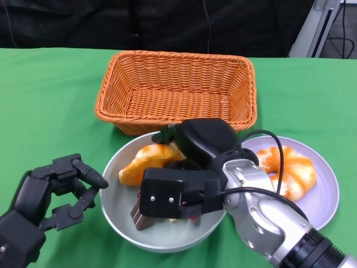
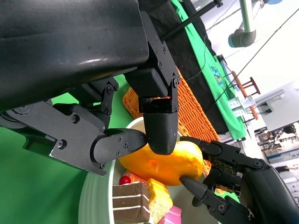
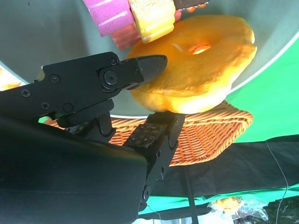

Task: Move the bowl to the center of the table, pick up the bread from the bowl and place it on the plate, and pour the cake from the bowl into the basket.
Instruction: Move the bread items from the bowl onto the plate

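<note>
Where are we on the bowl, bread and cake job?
The bowl sits mid-table before the basket, and one bread lies on the plate. The right robot hand reaches around another bread in the bowl. The cake remains unpoured.

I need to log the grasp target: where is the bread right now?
In the head view the bread lies in the bowl, at its far left side, just before the basket, with the right hand over it.
</note>
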Controlling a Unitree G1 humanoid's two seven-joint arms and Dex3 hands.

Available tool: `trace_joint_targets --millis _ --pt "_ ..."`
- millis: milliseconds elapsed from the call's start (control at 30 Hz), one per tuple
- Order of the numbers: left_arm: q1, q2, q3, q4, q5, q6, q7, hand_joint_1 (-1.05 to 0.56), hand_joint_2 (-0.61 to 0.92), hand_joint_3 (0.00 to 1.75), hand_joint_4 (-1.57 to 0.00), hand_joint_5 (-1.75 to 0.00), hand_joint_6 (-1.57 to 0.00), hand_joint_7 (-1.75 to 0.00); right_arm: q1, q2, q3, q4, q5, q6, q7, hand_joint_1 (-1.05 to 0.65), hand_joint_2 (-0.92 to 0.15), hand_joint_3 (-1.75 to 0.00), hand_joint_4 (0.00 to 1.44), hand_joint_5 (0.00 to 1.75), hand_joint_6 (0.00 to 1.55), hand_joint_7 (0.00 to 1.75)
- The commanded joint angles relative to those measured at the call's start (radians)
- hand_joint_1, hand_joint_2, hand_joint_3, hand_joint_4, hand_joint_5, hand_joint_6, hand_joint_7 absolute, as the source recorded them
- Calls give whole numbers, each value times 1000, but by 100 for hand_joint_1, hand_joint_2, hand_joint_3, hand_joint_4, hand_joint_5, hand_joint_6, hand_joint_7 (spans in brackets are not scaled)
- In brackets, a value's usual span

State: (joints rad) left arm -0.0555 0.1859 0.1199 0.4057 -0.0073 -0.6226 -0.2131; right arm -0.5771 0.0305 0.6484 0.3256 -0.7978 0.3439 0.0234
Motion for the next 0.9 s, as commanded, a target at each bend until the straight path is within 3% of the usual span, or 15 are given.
trace_joint_targets --millis 33,233,300,433,900 --pt "13 10 1 -11 7 -1 18 -15 70 69 -82 -143 -85 -114 -7 1 15 23 -14 18 33 -44 -92 -4 85 129 80 3" --pt "11 12 -1 -7 8 -7 19 -15 69 70 -82 -142 -84 -114 -8 -1 15 40 -7 5 26 -43 -91 -1 89 123 80 2" --pt "10 14 -1 -4 6 -6 16 -15 69 70 -82 -142 -84 -114 -2 -2 9 38 1 -7 13 -34 -90 0 86 137 84 3" --pt "6 15 -1 5 -1 -8 9 -14 70 70 -82 -142 -84 -114 -4 -2 -2 30 13 -15 6 -31 -91 -2 85 145 88 3" --pt "1 20 -5 22 1 -26 8 -14 72 68 -81 -142 -83 -114 19 0 -19 22 10 -72 -83 -34 -92 -4 84 155 105 6"
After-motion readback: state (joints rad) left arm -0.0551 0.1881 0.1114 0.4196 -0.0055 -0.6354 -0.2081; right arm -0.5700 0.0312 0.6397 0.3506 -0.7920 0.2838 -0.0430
